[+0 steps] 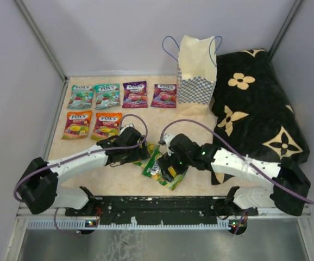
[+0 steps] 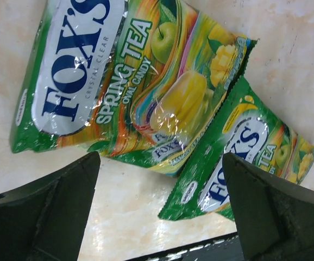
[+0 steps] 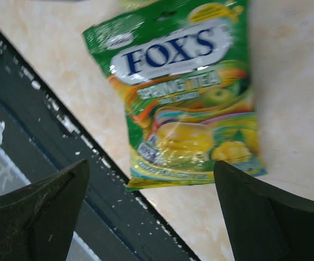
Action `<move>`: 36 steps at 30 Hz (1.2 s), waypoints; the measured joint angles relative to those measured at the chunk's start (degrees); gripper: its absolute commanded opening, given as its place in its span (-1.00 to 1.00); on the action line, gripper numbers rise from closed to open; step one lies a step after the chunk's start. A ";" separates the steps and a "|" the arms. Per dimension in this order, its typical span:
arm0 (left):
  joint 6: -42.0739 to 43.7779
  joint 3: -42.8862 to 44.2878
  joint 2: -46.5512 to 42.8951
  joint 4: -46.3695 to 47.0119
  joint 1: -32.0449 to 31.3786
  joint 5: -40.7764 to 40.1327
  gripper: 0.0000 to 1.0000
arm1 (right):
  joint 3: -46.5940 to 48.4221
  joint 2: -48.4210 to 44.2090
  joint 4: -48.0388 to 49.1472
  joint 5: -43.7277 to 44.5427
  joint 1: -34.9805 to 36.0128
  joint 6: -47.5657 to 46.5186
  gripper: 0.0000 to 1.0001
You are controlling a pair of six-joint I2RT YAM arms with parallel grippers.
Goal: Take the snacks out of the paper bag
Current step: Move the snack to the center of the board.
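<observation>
Bare table [image 1: 154, 115] lies open between the laid-out snack packets [image 1: 134, 94], paper bag [image 1: 196, 81] and black cloth [image 1: 257, 109].

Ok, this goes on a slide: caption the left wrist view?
Left gripper open above one green Spring Tea packet, second packet beside it, on beige table.

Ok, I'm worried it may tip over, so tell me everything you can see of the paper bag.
The paper bag stands upright at the far side of the table. It looks like tan paper, plain above, with a blue-and-white checkered band across its lower part. Thin blue cord handles loop out at both top corners. Its right side is up against the black flowered cloth. A purple packet lies flat just left of its base; touching or not, I cannot tell. Its inside cannot be made out.
</observation>
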 measured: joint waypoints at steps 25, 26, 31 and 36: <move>0.31 0.55 10.43 12.44 1.01 0.26 1.00 | -8.09 8.55 9.44 14.03 4.17 16.81 0.99; 2.25 1.44 11.04 11.58 0.98 0.59 0.99 | -8.07 8.55 8.48 15.23 3.48 18.16 0.99; 10.27 7.58 16.11 6.99 0.98 0.09 0.99 | -8.33 7.17 2.67 18.58 -2.69 24.04 0.99; 16.61 8.59 17.14 6.25 0.96 -0.94 0.99 | -11.91 0.81 -2.01 20.06 -9.14 29.40 0.99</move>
